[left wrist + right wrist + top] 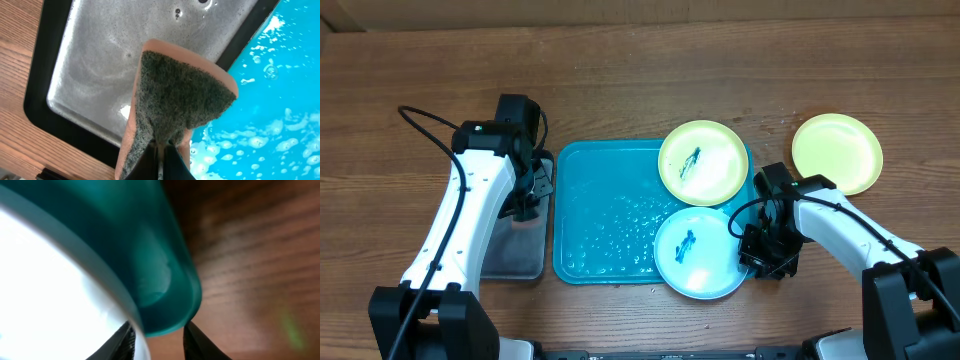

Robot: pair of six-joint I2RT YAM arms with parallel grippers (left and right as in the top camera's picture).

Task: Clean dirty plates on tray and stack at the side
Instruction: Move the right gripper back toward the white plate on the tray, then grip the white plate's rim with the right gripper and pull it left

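By my reading the job was about a third done; one clean yellow-green plate (837,152) lay on the table (620,80) to the right, well apart from the teal tray (605,215), with no mark on it and nothing stacked on it yet. Two plates were left; the smeared yellow-green plate (703,162) sat over the tray's far right corner, and the pale blue plate (698,252) sat over its near right corner, overhanging the rim; each showed a dark streak in its centre. The tray's floor was wet and beaded with droplets.

The left gripper (160,159) was clamped tight on a sponge (182,95), green scouring face toward the camera; it hung above the grey metal tray (90,65), just beside the teal tray's left rim, and touched neither dirty plate. The right gripper (159,341) was down at the tray's near right corner; its jaws stood narrowly apart with the tray's rim and the blue plate's white edge between them; whether they pinched anything I could not tell from that close view.

What remained, as I judged it: scrub both smears; then carry each plate over onto the clean one to make the stack.
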